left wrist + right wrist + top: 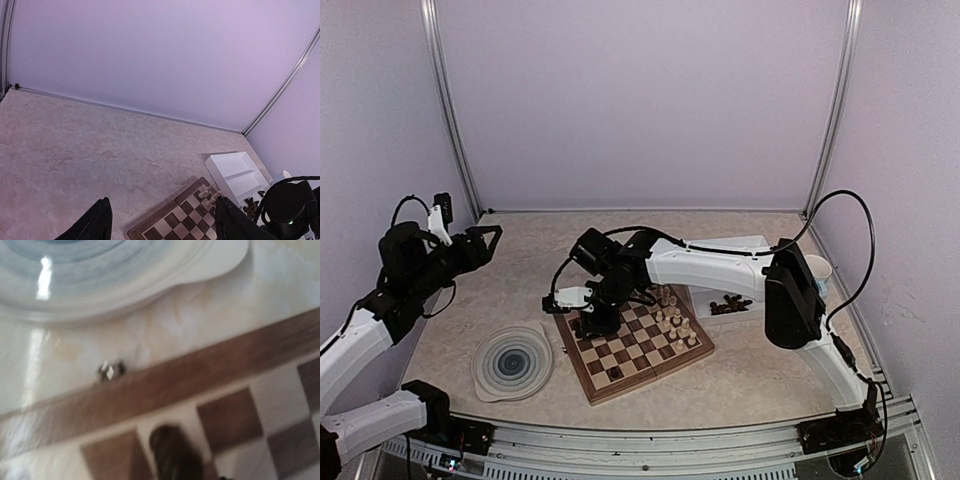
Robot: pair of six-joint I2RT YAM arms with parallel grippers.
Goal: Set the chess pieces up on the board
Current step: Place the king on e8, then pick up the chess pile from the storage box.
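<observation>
The board (642, 352) lies mid-table, with cream chess pieces (674, 318) grouped on its right side. One dark piece (615, 372) stands near its front edge. My right gripper (592, 322) hangs low over the board's left part. In the blurred right wrist view a dark piece (175, 452) stands upright on a light square beside the board's border (200, 375), and no finger touches it. My left gripper (485, 240) is raised at the far left, open and empty (162, 200). It looks out over the board's corner (170, 222) and the cream pieces (207, 194).
A white two-compartment tray (745, 248) behind the board's right side holds several dark pieces (730, 305). A round blue-swirl plate (512, 362) lies left of the board, close to its edge (100, 270). A pale blue cup (818, 268) stands right of the tray.
</observation>
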